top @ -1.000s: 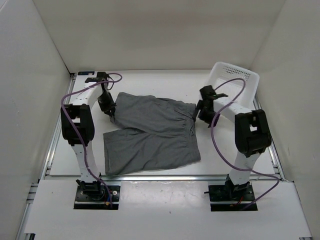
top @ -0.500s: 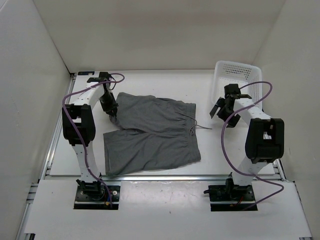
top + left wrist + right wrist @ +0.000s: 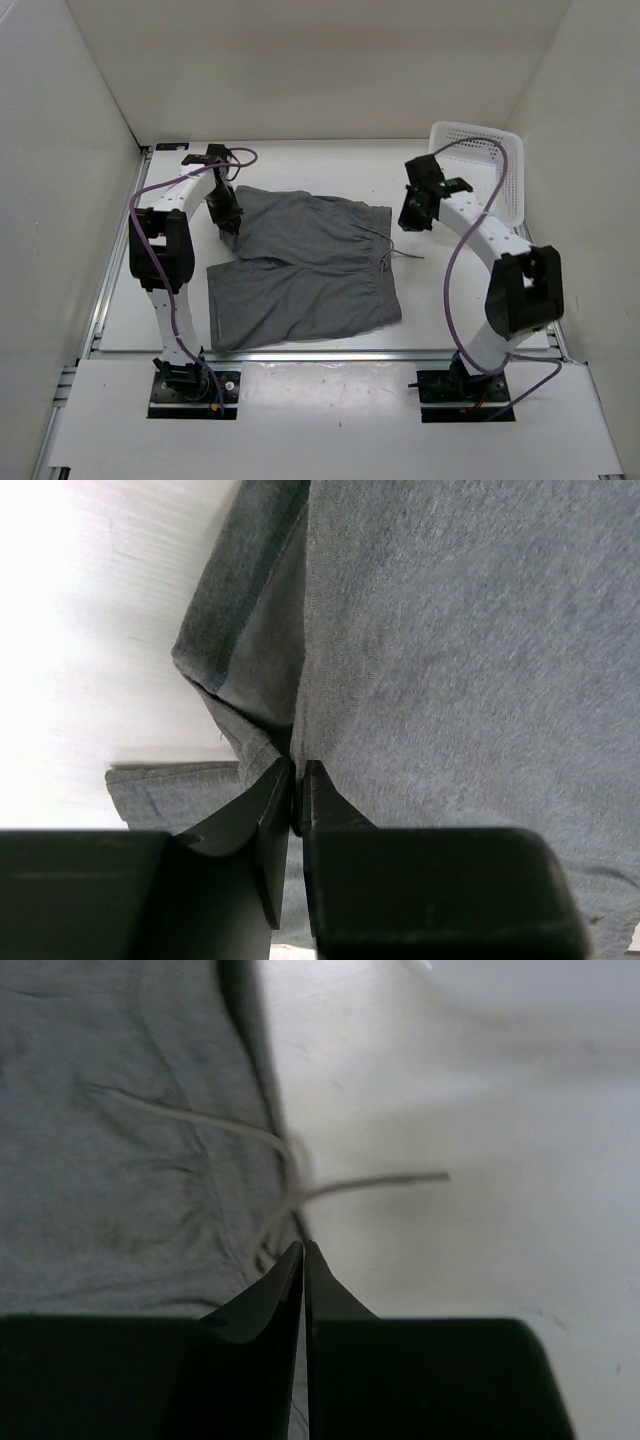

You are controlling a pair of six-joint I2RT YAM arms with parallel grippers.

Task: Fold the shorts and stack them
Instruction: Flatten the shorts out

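While overhead shows the shorts (image 3: 300, 265) flat on the table (image 3: 330, 170), wrist views reveal more: left gripper (image 3: 297, 768) pinching a fabric fold, right gripper (image 3: 303, 1250) pressed together, empty, above the drawstring (image 3: 375, 1181).

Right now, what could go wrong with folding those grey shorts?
1. The left pincer pinches only a thin fold at the edge of the shorts, so the cloth might slip out when it is lifted.
2. The right pincer is shut and empty, close to the loose drawstring. It could snag the string, or just shove the cloth instead of grabbing it.
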